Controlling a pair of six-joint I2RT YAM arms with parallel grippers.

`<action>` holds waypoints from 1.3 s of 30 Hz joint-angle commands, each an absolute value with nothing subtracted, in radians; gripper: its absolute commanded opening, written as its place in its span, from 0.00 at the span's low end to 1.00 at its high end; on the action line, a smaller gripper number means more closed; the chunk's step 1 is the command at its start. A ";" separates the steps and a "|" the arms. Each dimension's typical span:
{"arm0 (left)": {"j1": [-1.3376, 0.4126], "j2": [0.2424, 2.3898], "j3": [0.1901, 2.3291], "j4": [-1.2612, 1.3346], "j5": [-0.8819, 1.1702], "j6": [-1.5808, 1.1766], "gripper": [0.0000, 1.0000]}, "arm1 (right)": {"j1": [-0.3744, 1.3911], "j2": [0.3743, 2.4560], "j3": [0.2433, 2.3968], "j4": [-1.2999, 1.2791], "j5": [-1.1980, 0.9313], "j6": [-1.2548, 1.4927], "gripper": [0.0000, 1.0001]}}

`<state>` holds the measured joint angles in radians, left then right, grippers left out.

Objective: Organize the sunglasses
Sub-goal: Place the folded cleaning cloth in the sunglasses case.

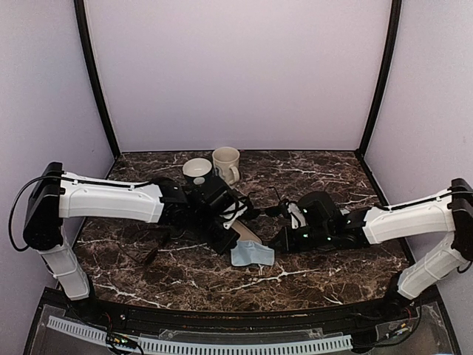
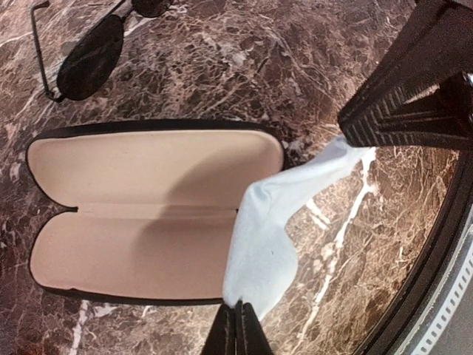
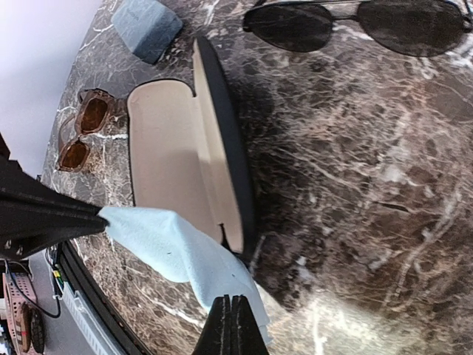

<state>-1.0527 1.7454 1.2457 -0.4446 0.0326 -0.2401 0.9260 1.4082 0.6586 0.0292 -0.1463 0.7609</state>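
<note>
Black thin-framed sunglasses (image 2: 89, 59) lie lenses-down on the marble beyond an open black case with beige lining (image 2: 148, 214); they also show in the right wrist view (image 3: 355, 22). Brownish sunglasses (image 3: 81, 129) rest on the other side of the case (image 3: 170, 148). A light blue cloth (image 1: 251, 255) is stretched between both grippers beside the case's end. My left gripper (image 2: 238, 318) is shut on one corner of the cloth (image 2: 273, 237). My right gripper (image 3: 230, 318) is shut on the opposite corner (image 3: 177, 251).
A grey-blue rectangular case (image 3: 146, 28) sits past the brownish pair. Two mugs (image 1: 197, 170) (image 1: 226, 164) stand at the back of the table behind the left arm. The table's near edge (image 2: 436, 259) runs close to the cloth.
</note>
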 commanded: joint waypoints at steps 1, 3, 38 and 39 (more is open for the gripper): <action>-1.023 1.690 1.226 -0.525 0.029 -0.183 0.00 | 0.963 1.450 0.706 0.128 -0.117 0.822 0.00; -1.007 1.690 1.229 -0.545 0.030 -0.166 0.00 | 0.978 1.475 0.714 0.158 -0.117 0.843 0.00; -0.887 1.862 1.433 -0.612 0.049 -0.028 0.00 | 0.988 1.685 0.864 0.071 0.057 0.842 0.00; -0.886 1.866 1.434 -0.614 0.048 -0.028 0.00 | 0.988 1.689 0.870 0.061 0.066 0.837 0.00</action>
